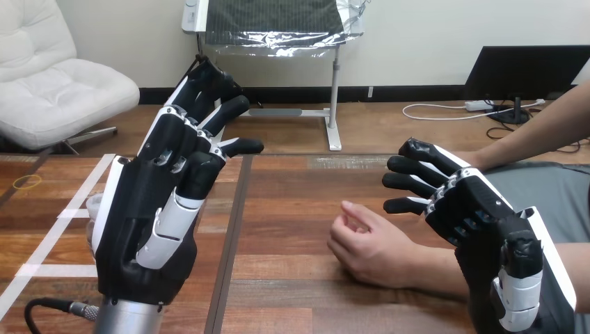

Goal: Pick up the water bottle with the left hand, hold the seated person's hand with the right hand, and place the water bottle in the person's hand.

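My left hand (149,209) is raised over the left part of the table, its thumb side toward me, fingers nearly straight and spread, so it is open. A pale, translucent piece of the water bottle (92,212) peeks out from behind the hand's left edge; the rest is hidden. The person's hand (372,247) rests on the table right of centre, loosely curled, with its forearm running off to the right. Above that forearm is my right hand (480,216), open with fingers pointing left. I cannot tell whether it touches the arm.
White tape lines (66,212) cross the table's left side, and a small yellow ring (28,182) lies near the far left edge. The person's other arm (536,125) reaches in at the upper right.
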You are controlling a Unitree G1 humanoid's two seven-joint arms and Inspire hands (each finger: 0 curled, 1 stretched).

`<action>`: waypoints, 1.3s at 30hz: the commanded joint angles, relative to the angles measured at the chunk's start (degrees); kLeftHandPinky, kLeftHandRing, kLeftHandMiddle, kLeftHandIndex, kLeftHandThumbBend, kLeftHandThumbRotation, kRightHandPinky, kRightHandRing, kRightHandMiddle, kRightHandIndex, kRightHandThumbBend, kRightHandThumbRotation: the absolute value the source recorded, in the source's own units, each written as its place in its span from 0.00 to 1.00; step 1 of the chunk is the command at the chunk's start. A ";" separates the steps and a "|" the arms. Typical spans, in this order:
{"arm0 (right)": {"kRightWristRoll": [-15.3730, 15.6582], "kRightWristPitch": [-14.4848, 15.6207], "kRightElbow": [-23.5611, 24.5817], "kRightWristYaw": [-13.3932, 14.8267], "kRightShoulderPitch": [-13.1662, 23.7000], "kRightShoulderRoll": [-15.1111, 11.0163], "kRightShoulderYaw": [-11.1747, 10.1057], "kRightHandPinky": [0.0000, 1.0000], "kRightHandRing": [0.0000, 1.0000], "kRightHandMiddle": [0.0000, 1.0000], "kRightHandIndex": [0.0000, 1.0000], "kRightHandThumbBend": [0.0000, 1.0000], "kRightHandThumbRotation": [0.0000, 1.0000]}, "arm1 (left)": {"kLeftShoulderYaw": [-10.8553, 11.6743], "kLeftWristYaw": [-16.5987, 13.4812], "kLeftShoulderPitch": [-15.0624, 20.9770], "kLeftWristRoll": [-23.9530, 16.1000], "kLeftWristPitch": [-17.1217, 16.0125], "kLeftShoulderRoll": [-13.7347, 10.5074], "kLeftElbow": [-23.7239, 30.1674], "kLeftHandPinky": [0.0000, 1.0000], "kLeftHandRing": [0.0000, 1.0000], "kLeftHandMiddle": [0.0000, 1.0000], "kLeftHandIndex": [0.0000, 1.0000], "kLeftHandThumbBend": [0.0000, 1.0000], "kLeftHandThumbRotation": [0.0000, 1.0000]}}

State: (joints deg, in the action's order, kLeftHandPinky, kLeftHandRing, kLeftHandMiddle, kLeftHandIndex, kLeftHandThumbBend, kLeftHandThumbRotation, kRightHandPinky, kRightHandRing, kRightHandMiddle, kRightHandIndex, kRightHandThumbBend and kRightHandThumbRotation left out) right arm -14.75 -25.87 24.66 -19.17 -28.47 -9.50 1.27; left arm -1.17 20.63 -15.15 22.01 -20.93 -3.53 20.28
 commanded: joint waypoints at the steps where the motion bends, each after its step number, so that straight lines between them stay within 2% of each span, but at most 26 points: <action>1: -0.68 -0.17 2.65 0.04 3.00 -0.29 -0.48 0.69 0.78 0.80 0.82 0.93 0.98 | -0.05 0.00 2.78 0.06 -0.08 0.03 1.31 0.64 0.85 0.89 0.88 0.75 0.57; 31: -0.27 -0.61 2.67 0.16 2.60 0.00 -0.34 0.68 0.77 0.80 0.82 0.92 0.98 | 0.02 -0.40 2.47 -0.17 0.38 -0.18 1.95 0.63 0.85 0.89 0.87 0.74 0.57; 35: -0.31 -0.69 2.63 0.08 2.62 -0.01 -0.33 0.68 0.77 0.79 0.82 0.91 0.98 | 0.10 -0.89 2.43 -0.94 0.28 -0.03 2.01 0.63 0.85 0.89 0.86 0.75 0.56; 39: -0.23 -0.87 2.48 0.05 2.72 0.00 -0.36 0.68 0.77 0.79 0.82 0.91 0.98 | 0.28 -1.66 2.65 -2.70 -0.81 0.28 1.53 0.61 0.84 0.88 0.86 0.82 0.55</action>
State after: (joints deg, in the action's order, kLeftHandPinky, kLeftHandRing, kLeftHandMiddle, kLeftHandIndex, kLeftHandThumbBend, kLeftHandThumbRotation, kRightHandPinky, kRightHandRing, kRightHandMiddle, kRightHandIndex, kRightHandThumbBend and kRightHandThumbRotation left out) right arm -14.67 -25.87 24.66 -19.18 -28.48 -9.44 1.27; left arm -1.13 19.75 -15.15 21.17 -20.63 -3.53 20.30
